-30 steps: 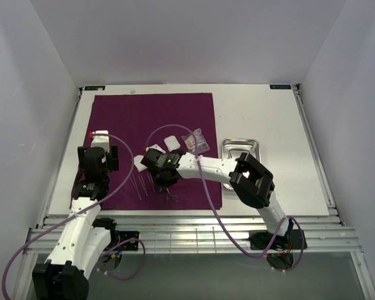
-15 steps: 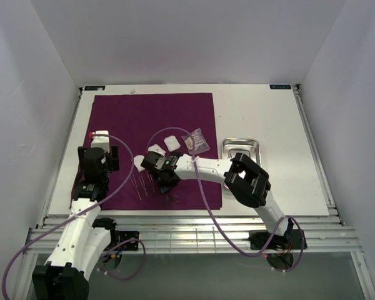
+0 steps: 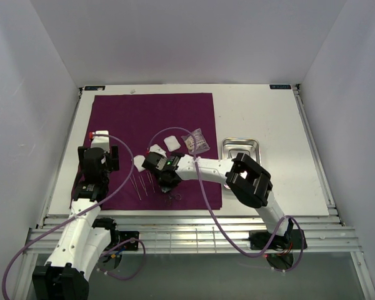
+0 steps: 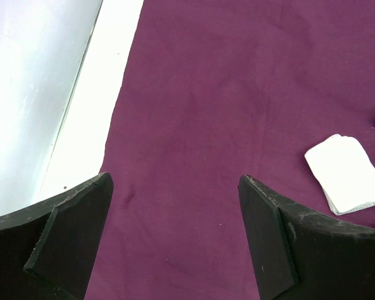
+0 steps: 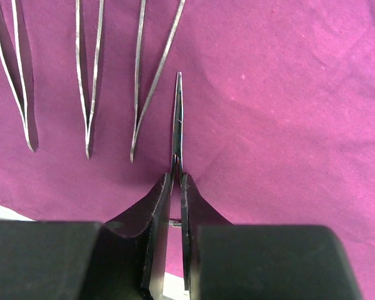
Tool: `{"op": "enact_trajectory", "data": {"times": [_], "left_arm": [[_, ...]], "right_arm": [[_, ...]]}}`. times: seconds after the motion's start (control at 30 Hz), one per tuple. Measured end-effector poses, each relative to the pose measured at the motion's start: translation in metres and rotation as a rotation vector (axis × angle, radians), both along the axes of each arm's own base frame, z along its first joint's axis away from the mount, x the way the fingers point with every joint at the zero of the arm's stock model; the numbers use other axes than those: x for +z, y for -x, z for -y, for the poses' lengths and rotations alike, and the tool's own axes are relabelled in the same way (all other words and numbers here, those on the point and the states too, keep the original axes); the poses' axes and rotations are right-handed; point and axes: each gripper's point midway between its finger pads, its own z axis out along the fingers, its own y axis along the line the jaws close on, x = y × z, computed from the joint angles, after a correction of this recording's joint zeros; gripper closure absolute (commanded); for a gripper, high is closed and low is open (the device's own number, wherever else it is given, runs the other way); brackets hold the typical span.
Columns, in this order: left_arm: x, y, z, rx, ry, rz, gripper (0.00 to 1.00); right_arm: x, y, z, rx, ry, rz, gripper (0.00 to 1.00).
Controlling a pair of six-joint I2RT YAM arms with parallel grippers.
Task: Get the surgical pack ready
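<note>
Looking down the right wrist view: right gripper (image 5: 176, 181) is pinched nearly closed on a slim steel instrument (image 5: 178, 119), taken low on the shank with the point facing away. It lies flat on the purple cloth (image 3: 150, 115), near the cloth's near edge.

Left gripper (image 4: 174, 181) hangs wide apart over the left part of the cloth, holding nothing.

Handling, my judgement: the instrument is light, rigid and slick. A thin shank between flat pads can swivel, so I would grip near the pivot, not the tip. The cloth is soft and limp and should be taken at a corner or hem. The gauze pads (image 3: 172, 142) are featherlight and squashable, best nipped at an edge.

Count:
- One held instrument.
- Three tweezers (image 5: 88, 140) side by side just left of it. A sliver at the frame edge may be a fourth; can't tell.
- Three gauze pads, one partly under the arm.
- One clear packet (image 3: 197, 140) on the cloth's right side.
- One steel tray (image 3: 240, 147) on bare table, beside the cloth.
</note>
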Motion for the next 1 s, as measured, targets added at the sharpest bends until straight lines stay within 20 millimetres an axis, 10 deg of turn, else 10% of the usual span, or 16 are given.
{"op": "enact_trajectory", "data": {"times": [1.0], "left_arm": [[0.0,0.0,0.001,-0.007,0.002,-0.001,0.08]], "right_arm": [[0.001,0.0,0.023,-0.006,-0.045,-0.008,0.87]]}}
